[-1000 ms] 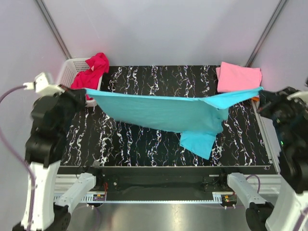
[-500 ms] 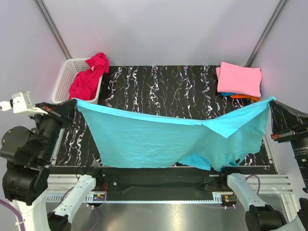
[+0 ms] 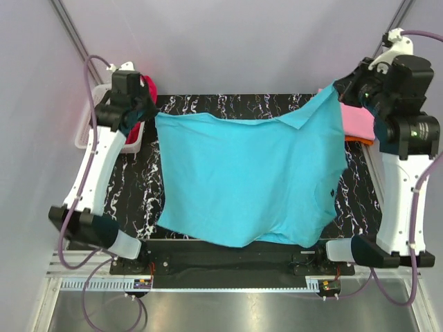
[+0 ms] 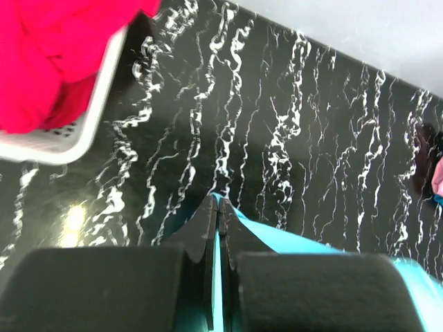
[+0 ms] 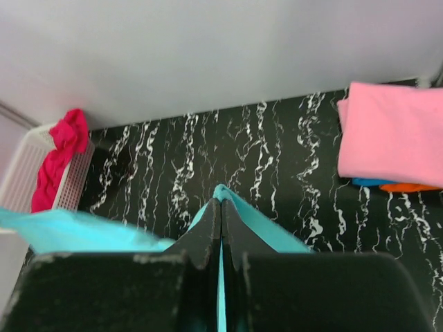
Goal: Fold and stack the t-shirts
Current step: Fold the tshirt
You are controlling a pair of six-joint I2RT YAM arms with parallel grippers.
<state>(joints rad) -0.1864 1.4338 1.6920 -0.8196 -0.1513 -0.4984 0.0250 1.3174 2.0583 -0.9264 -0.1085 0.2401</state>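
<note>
You hold the shirt [image 3: 249,180] spread, left gripper [image 4: 217,209] and right gripper [image 5: 221,206] each clamped on a corner; next, lay it flat

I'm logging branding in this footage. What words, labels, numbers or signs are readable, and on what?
No readable text anywhere.
On the turquoise shirt, a small dark mark near its right edge, too small to read.
The pink shirt, basket and table show no print.

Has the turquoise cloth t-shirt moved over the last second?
Yes. The turquoise t-shirt moved farther back: its top edge, earlier nearer than the folded pink shirt stack, is now level with it.
</note>
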